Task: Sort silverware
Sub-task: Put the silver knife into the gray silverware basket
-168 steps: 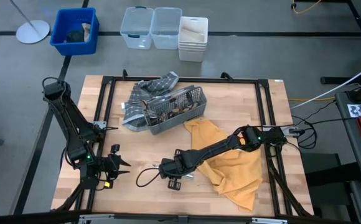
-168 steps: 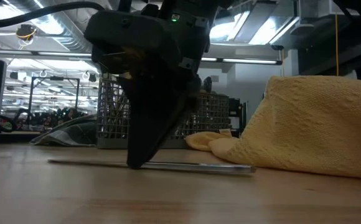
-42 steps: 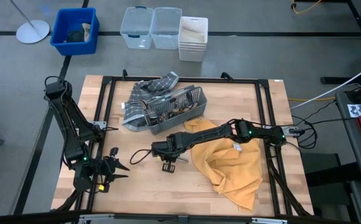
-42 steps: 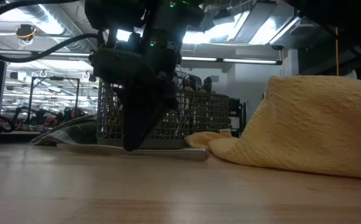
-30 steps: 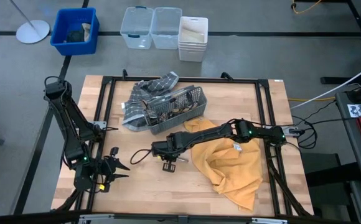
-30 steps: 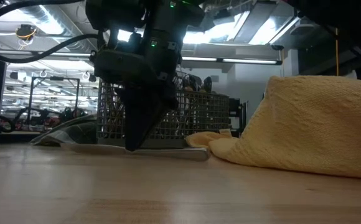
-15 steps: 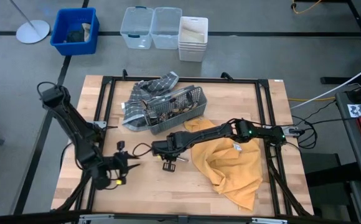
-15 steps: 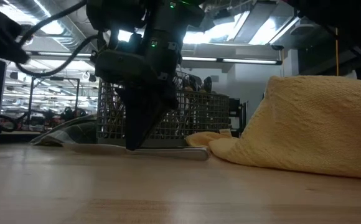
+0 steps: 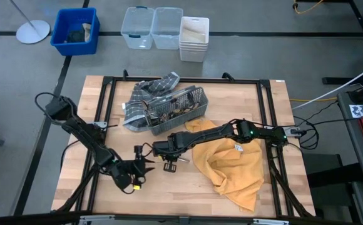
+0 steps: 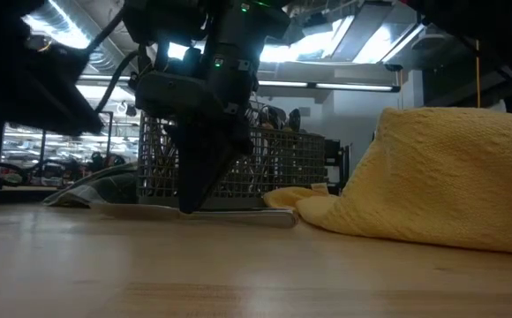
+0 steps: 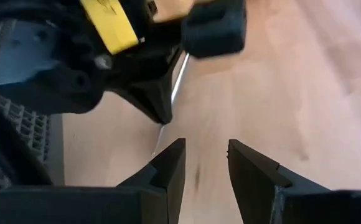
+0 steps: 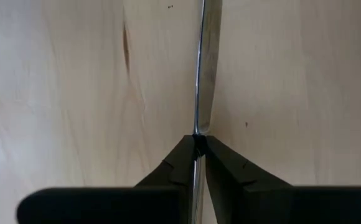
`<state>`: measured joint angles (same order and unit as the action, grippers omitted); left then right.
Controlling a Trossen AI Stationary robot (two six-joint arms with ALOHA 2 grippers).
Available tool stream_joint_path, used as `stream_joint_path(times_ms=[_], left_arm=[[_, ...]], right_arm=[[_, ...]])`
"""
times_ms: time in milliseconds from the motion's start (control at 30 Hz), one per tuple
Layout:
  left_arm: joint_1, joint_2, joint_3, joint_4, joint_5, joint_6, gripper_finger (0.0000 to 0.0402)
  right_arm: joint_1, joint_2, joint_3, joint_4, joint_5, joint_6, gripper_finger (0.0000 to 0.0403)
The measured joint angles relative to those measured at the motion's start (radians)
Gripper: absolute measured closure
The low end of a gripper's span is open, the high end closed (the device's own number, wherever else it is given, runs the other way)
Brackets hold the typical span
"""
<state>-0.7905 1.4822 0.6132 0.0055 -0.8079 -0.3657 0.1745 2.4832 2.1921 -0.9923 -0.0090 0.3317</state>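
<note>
Piece in play: I am looking at one slim knife (image 12: pixel 203 74) lying flat on the counter (image 9: pixel 244 100), just in front of the mesh caddy (image 9: pixel 172 112).
Right claw: the right claw (image 12: pixel 197 144) is pinching that knife by its edges, tips down on the wood; I am reading this as a grip, with the piece not lifted.
Long axis: the knife is running straight ahead out of the right claw, and in the low view it is lying level across the counter (image 10: pixel 238 215), its far end stopping just short of the yellow towel (image 9: pixel 231 165).
Left claw: the left claw (image 11: pixel 204 163) is hovering with its fingers parted and nothing between them, pointing at the right claw.
Key relation: the free end of the knife is lying just beyond the left claw's tips and roughly in line with them, so I am judging a hand-over or a regrip as the likely next move; the right arm is the nearer one, being on the piece already.
Rest of the silverware: more pieces are standing jumbled in the caddy, which is sitting beside a grey cloth (image 9: pixel 150 90).
Hard to make out: I am not able to tell the handle from the blade, and the right claw's body is hiding much of the piece from above.
</note>
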Motion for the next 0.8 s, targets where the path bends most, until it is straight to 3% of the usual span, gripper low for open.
stream_joint_path(times_ms=[433, 800], left_arm=[[0.137, 0.186, 0.0, 0.01, 0.0, 0.045, 0.0293], [0.231, 0.206, 0.0, 0.011, 0.034, 0.046, 0.0293]], right_arm=[[0.0, 0.0, 0.0, -0.004, -0.002, 0.0, 0.0364], [0.0, 0.0, 0.0, -0.011, -0.002, 0.001, 0.0364]])
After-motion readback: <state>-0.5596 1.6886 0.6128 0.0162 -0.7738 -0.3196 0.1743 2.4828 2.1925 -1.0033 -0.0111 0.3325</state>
